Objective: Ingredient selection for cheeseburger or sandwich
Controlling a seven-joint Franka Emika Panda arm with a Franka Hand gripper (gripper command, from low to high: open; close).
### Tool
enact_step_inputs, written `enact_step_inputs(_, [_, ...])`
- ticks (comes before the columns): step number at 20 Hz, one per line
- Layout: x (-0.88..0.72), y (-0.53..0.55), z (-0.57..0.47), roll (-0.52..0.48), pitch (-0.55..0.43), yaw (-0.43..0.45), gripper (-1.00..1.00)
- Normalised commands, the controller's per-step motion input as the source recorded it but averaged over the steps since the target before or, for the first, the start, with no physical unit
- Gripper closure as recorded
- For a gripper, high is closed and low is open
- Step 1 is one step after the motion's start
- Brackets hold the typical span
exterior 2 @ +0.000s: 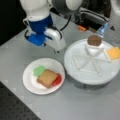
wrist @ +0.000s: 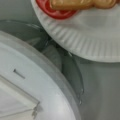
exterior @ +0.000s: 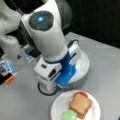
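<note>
A plain grey table [exterior 2: 15, 52] carries the scene. Directly on it in both front views sit a small round white paper plate [exterior 2: 30, 83], bearing the toy food, and, just beside it toward a front view's right, a large round white tray with raised dividers [exterior 2: 75, 72]. The gripper is discernible in both front views. An orange block [exterior: 9, 79] lies at a front view's left edge.
</note>
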Motion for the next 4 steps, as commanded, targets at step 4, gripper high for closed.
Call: enact_step_inputs(4, [-0.17,0.14,-0.02,-0.290,-0.001,0.007,-1.00])
